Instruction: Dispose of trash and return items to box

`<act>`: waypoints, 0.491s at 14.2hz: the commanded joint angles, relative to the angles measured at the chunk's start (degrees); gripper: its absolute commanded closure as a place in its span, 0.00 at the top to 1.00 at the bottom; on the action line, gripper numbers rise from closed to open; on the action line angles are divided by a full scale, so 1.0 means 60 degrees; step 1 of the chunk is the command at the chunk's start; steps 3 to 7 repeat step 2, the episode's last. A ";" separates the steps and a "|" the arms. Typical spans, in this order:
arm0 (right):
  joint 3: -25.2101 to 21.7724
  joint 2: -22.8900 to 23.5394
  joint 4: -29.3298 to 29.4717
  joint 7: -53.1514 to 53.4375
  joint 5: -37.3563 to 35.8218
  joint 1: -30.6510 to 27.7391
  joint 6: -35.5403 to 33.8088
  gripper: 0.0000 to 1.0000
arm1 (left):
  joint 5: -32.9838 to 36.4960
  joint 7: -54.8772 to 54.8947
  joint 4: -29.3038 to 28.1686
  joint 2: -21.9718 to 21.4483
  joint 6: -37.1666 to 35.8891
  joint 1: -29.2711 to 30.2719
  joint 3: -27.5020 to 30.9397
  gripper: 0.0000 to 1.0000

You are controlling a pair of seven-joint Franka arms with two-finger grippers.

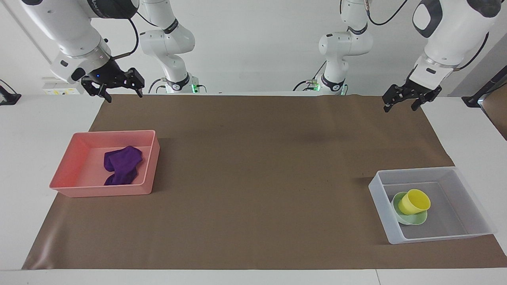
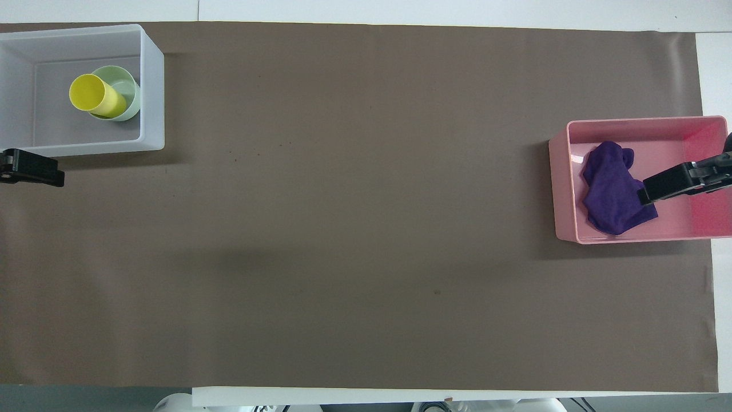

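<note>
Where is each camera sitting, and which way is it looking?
Facing view: high across the table, looking at both robots; the arms show in part, left pincer and right pincer raised.
Overhead view: above the robots' end, looking steeply down; only pincer tips show.
Both views show the pink rectangular bin holding the purple cloth, and the translucent grey-white bin holding the yellow plastic cup in the mint-green bowl.

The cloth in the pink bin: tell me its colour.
Deep purple cloth; the facing view shows it best.

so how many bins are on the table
2. The pink bin sits toward the right arm's end, holding the purple cloth; the translucent grey-white bin sits toward the left arm's end.
</note>
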 commanded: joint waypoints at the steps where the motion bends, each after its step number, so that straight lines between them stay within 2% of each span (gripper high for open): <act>1: -0.0005 -0.0149 -0.0220 -0.0092 -0.0073 -0.0077 0.0179 1.00 | 0.0095 0.0180 0.0788 0.0293 -0.0645 0.0007 -0.0039 1.00; 7: -0.0005 -0.0149 -0.0220 -0.0107 -0.0073 -0.0077 0.0179 1.00 | 0.0095 0.0180 0.0788 0.0293 -0.0659 0.0021 -0.0039 1.00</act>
